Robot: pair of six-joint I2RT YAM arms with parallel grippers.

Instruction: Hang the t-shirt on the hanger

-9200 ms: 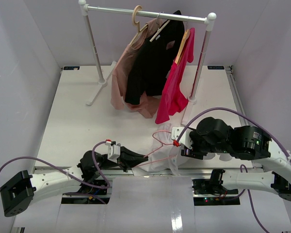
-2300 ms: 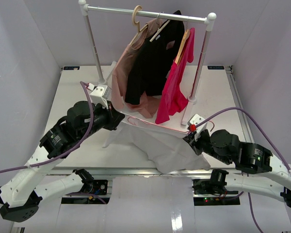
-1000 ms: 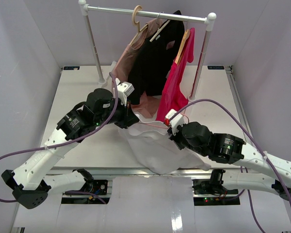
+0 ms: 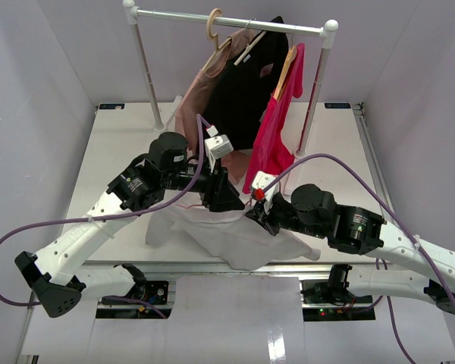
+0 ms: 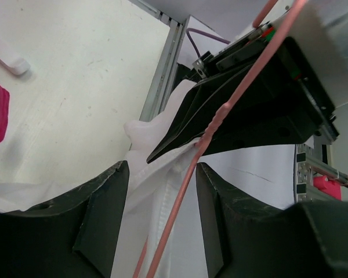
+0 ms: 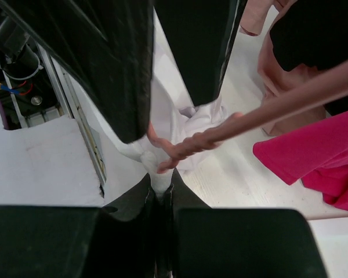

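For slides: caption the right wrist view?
Right pincer shut on the t-shirt, hanger neck alongside, left pincer open above.

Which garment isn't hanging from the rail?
The white t-shirt, held up at the table's near edge; the dusty-pink top, black shirt and magenta top hang from the rail.

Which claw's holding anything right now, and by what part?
Right claw pinches a fold of the t-shirt beside the neck of the hanger. Left claw is open, holding nothing.

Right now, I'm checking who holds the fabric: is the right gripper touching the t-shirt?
Touching. In the right wrist view, the right gripper is shut, pinching white fabric of the t-shirt.
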